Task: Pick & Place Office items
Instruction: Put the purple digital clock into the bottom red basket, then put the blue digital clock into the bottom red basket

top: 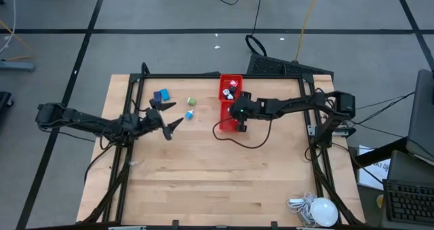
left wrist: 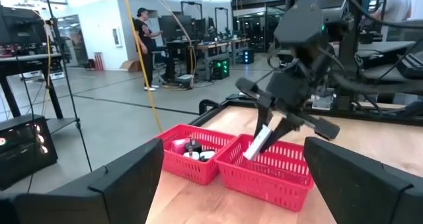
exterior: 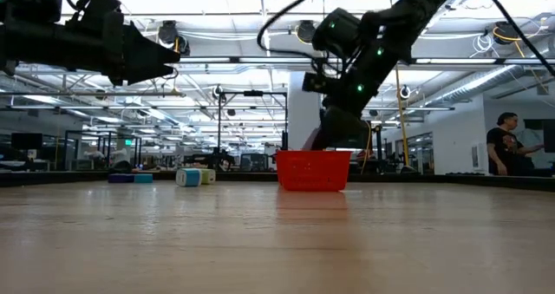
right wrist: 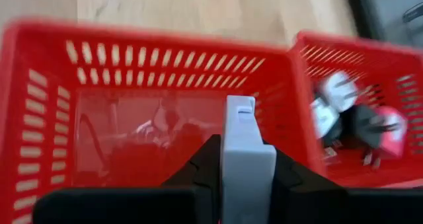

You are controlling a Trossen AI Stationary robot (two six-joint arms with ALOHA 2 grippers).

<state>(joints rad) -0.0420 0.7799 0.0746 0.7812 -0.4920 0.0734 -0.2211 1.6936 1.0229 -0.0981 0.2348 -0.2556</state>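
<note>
A long red two-compartment tray [top: 229, 100] stands at the table's far middle. Its far compartment [right wrist: 357, 118] holds several small white, black and red pieces. My right gripper [top: 240, 124] is over the near compartment [right wrist: 165, 125], shut on a small white-grey oblong piece [right wrist: 243, 151]. My left gripper [top: 171, 116] is open and empty, raised above the table to the tray's left. Two blue pieces lie on the table just beyond my left gripper, and a green piece [top: 191, 102] and a blue and white piece [top: 189, 113] lie between my left gripper and the tray. My right gripper pinches the white-grey piece by its two long sides [right wrist: 228, 164] between its two fingers. The fingers slant down from the table's right and lie along the piece. Its free end [left wrist: 250, 152] sticks out past the fingertips, down into the near compartment. Whether it touches the floor, I cannot tell.
A white round lamp-like thing with a cord [top: 323, 211] lies at the table's near right corner. A black frame [top: 203, 76] runs along the table's far edge behind the tray. Bare wood [top: 217, 176] fills the table's near half. A person [exterior: 503, 142] stands in the room beyond.
</note>
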